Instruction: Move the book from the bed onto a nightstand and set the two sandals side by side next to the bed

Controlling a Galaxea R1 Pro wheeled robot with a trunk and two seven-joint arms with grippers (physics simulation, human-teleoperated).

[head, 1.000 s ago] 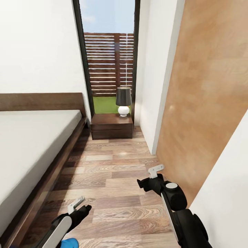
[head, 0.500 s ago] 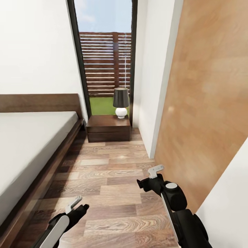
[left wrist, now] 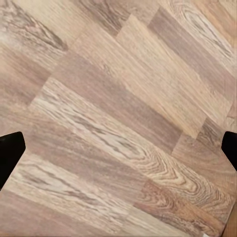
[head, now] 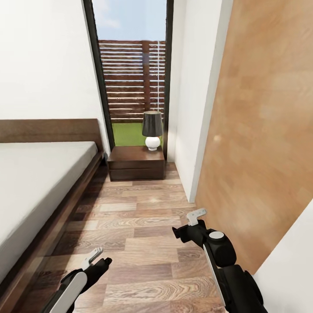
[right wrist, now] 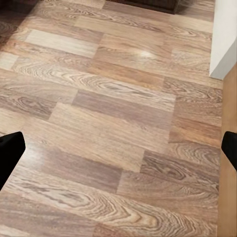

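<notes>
The head view looks along a strip of brown wood-plank floor between the very wide bed with pale grey-white mattress and dark brown wooden frame on the left and a tall light-brown wooden panel on the right; the bed's brown wooden headboard stands against the white wall; just beside the bed, at the far end of the floor, sits the low glossy dark brown nightstand with two wide stacked drawer fronts; on its top, toward the right side, stands a small lamp with a black shade and a round white base; behind it rises the tall black-framed glass window, showing green lawn, a slatted brown fence and blue sky; the visible part of the mattress is bare, and no book or sandal can be made out here; the left gripper hangs low over the planks near the bed frame, the right gripper over the floor near the wooden panel; both sets of jaws are spread wide and grasp nothing, their dark tips at the outer edges of each wrist view with plain planks between them; the right wrist view also catches a white wall corner
</notes>
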